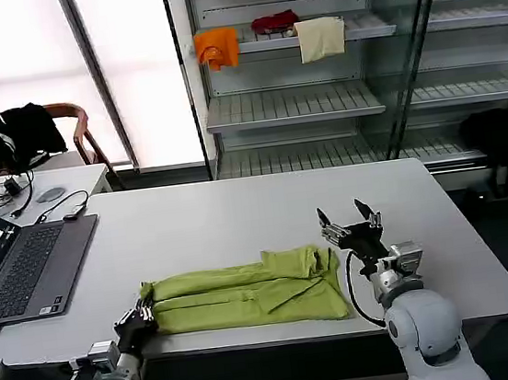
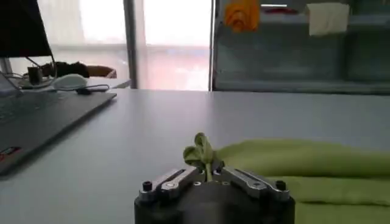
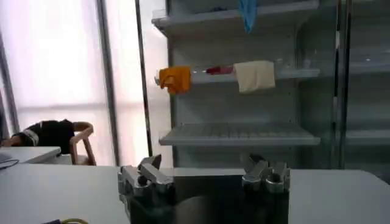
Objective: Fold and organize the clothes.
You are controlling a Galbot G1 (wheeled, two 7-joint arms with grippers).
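Item: your lime-green T-shirt (image 1: 248, 294), folded into a long narrow band, lies flat on the white table (image 1: 239, 215) near the front edge, its long axis running left to right across your view, one end toward each arm. The right-hand end is the thicker one, with a raised, rumpled fold on its far side; the left-hand end is blunt, about as wide as the band. Your left gripper (image 1: 142, 315) sits low at that left end with its jaws closed on a small pinch of fabric: in the left wrist view a knot of green fabric (image 2: 202, 153) stands up pinched between the two metal fingers (image 2: 172, 181), and the rest of the shirt stretches away over the tabletop. Your right gripper (image 1: 349, 218) stands just beside the shirt's right end, raised off the table, its jaws spread wide and holding nothing; in the right wrist view the two fingers (image 3: 144, 175) are well apart with only the room between them. Surroundings: an open laptop (image 1: 22, 265) on the table's left side, well apart from the shirt; behind the table, a metal shelf unit (image 1: 317, 99) carrying an orange cloth (image 1: 218, 46), a red cloth (image 1: 275, 22) and a cream cloth (image 1: 321, 38) on one upper shelf.
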